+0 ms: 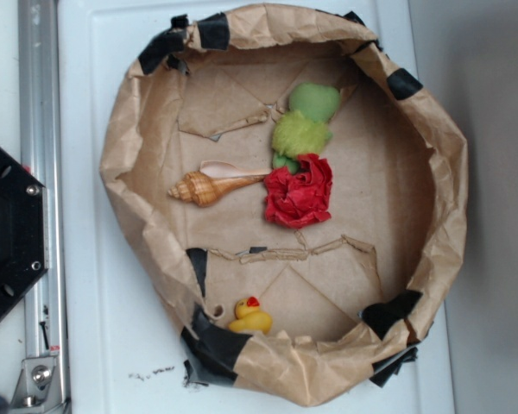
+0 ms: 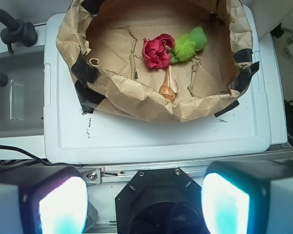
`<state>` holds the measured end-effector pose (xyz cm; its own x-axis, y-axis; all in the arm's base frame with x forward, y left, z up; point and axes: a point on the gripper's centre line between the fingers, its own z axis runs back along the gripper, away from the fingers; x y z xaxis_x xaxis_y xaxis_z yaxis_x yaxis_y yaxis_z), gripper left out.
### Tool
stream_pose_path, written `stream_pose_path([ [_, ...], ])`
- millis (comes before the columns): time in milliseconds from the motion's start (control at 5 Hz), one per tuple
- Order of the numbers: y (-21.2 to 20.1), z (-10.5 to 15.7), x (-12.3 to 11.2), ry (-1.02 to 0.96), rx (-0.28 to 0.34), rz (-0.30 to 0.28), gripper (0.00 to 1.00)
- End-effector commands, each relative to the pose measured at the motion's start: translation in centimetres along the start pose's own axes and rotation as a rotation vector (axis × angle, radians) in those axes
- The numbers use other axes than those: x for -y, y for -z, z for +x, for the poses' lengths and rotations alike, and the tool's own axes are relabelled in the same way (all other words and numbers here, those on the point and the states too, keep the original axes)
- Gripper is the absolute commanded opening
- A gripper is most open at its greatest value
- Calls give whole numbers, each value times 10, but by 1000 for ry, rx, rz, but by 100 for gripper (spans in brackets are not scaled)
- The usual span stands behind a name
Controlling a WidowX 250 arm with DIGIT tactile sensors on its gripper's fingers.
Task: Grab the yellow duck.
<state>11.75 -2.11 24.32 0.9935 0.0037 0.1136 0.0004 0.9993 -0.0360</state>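
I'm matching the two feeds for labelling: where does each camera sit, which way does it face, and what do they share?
Exterior: overhead, looking straight down into the paper-walled bin holding the yellow duck; only the robot's black base shows at the left edge.
Wrist: on the arm, set back from the bin, looking forward and down; the gripper with its fingers apart fills the bottom, and the duck is hidden.
Shared: bin, seashell, red flower, green plush, white surface.

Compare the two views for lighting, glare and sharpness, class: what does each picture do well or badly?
Exterior view: soft, even light, slightly blurry, yellow duck shows a faint sheen. Wrist view: gripper fingers blown out by bluish-white glare and out of focus; paper basket beyond stays sharper.
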Motion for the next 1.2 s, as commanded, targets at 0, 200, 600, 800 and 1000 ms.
stream_pose_path([
  [0,0,0,0,0,0,0,100],
  [200,35,13,-22,-207,44,19,100],
  [600,72,70,-34,-443,85,-108,100],
  [800,91,93,-34,-432,56,-124,100],
  [1000,127,105,-28,-364,30,-86,100],
])
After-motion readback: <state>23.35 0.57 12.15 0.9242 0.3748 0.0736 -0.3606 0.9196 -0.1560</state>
